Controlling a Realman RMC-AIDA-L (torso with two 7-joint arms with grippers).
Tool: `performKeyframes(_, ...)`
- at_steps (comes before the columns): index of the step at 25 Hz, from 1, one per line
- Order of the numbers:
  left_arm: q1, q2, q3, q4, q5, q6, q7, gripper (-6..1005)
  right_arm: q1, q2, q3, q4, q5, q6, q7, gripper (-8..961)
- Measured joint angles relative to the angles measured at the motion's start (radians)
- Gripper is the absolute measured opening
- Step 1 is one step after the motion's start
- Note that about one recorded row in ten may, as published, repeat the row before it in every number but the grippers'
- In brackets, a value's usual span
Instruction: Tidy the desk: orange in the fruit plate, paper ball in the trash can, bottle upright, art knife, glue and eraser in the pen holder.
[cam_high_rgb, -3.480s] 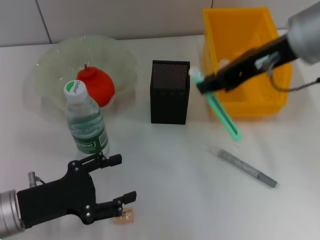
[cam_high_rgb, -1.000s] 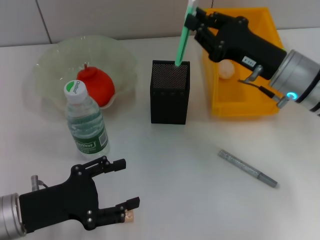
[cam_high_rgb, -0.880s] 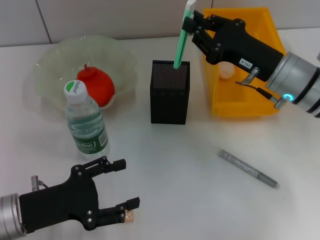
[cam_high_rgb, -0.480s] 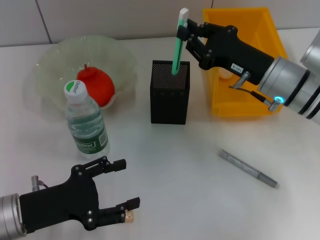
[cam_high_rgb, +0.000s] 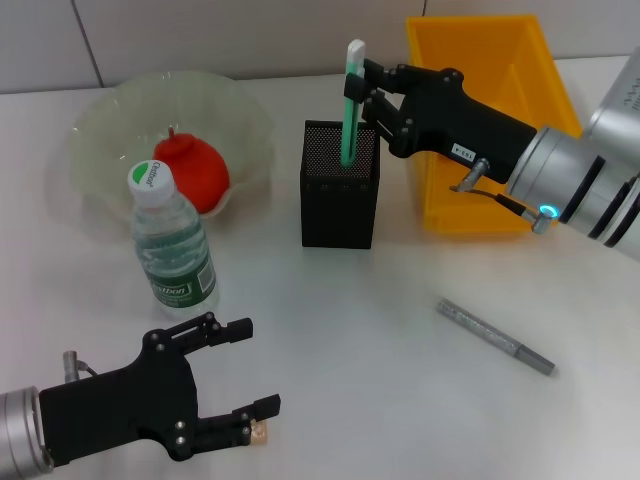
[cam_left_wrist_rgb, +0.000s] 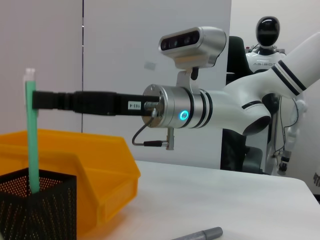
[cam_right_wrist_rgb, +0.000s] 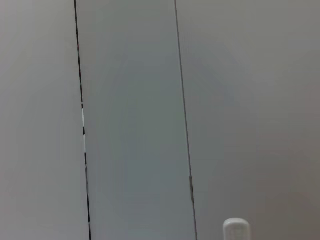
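**Right tool holds green knife in holder**

The right tool (cam_high_rgb: 368, 92) is clamped on the green art knife (cam_high_rgb: 350, 100), its lower end inside the pen holder (cam_high_rgb: 340, 185). The left tool (cam_high_rgb: 235, 380), fingers apart, hangs above the tabletop (cam_high_rgb: 400, 400). The head and left wrist views show the knife (cam_left_wrist_rgb: 32, 135) upright.

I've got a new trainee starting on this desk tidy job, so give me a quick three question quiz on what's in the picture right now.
1. True or false: the green art knife is standing with its lower end inside the black pen holder.
2. Which tool grips the art knife? A) left tool B) right tool
3. Fill in: the water bottle stands ____ beside the fruit plate.

Key: 1 true; 2 B; 3 upright.
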Motion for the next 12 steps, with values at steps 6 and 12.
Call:
performKeyframes(6, 0.000, 0.000, 0.000, 0.002, 0.000, 0.001, 0.000, 808, -0.002, 0.000, -0.005, 0.002, -0.001, 0.029, 0.004, 273)
performKeyframes(12, 0.000, 0.000, 0.000, 0.001, 0.000, 0.001, 0.000, 808, -0.012, -0.001, 0.001, -0.008, 0.001, -0.003, 0.024, 514)
